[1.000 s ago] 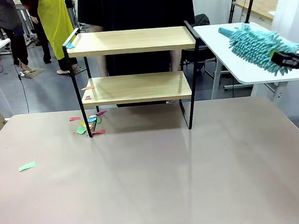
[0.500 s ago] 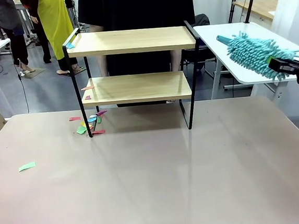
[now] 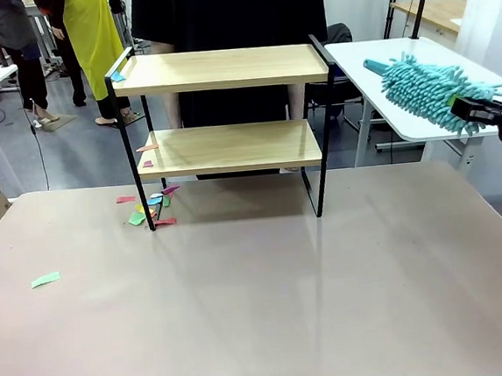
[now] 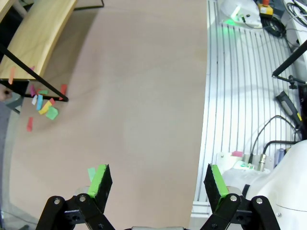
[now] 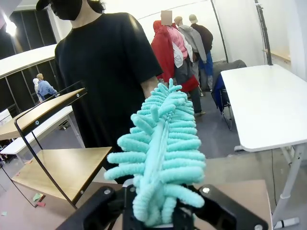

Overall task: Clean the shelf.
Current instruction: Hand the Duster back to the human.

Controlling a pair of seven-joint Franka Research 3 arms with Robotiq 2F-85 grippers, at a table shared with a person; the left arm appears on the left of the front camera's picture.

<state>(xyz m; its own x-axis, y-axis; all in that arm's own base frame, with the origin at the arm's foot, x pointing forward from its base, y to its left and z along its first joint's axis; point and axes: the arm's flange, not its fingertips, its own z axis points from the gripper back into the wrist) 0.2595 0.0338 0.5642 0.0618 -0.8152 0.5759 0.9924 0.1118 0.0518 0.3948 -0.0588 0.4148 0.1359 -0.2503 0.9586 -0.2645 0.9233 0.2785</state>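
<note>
While the small two-tier shelf [image 3: 225,129] of light wooden boards in a thin black metal frame stands at the far middle of the tabletop [image 3: 262,310], the right tool [image 3: 489,114] hovers off to its right, clamped on the fluffy head of a teal microfibre duster [image 3: 431,89]. From the right wrist view, that duster [image 5: 160,153] points up and forward with the shelf [image 5: 57,167] off to one side. Over on the left, the left tool [image 4: 156,179] hangs above bare tabletop, jaws spread wide, nothing between them. Bright paper scraps [image 3: 151,205] cluster by the shelf's front left leg, with a few on the boards' left ends. That frame looks light and stiff, likely to slide if pushed hard; steady it by a side rail. The duster looks soft and forgiving, so gentle sweeps should do.
</note>
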